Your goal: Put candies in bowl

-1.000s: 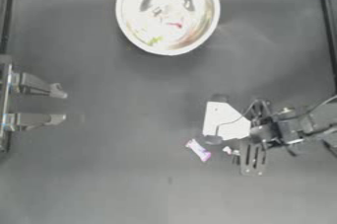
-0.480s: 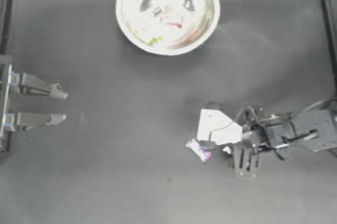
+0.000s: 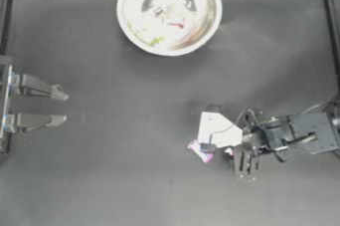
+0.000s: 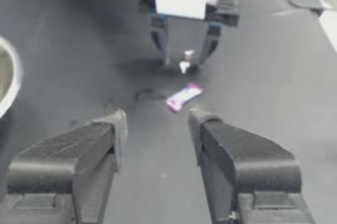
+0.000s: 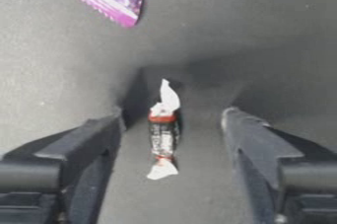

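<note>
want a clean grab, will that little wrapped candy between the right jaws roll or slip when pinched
The candy looks light and may skid. Its twisted paper ends look floppy, so pinch the middle. It lies lengthwise between the right end effector and its open jaws, so rolling seems unlikely.

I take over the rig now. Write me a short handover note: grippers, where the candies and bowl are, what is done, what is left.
Right gripper: open, low over the table, jaws either side of a small black candy with white ends, not yet gripped.
Left gripper: open, parked at the left edge.
Purple-white candy: on the table just beside the right gripper.
Bowl: at the far edge, some candies seem to lie inside; count unclear.
Left: close on the black candy, carry it to the bowl, then the purple-white one.
</note>
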You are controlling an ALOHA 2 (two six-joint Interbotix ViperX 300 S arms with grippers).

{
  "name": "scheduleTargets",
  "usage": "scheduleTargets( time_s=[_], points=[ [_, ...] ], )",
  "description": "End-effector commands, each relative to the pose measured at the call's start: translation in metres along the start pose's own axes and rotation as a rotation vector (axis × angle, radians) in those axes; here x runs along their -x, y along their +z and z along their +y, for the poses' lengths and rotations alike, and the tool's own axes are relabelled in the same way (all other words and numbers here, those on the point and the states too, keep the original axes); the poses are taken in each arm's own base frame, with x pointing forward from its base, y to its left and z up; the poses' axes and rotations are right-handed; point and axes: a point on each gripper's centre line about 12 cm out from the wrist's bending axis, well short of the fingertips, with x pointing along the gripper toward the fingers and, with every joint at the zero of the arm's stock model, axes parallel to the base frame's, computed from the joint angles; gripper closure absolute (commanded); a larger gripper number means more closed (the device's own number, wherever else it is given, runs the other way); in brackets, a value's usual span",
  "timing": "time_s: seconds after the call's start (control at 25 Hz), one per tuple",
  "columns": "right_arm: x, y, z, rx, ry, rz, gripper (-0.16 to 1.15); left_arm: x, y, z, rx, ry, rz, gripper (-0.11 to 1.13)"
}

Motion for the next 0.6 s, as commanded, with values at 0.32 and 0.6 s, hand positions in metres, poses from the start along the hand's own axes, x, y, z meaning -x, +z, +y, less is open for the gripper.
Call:
scheduleTargets(
  time_s=[0.32,0.6],
  points=[
    [0.002,-0.003,0.007,0.009,0.010,0.004,0.68,0.000,0.007,0.000,0.007,0.001,-0.023,0.22],
    [0.026,0.008,0.011,0.019,0.035,-0.078,0.75,0.000,0.007,0.000,0.010,0.001,-0.021,0.22]
  ],
)
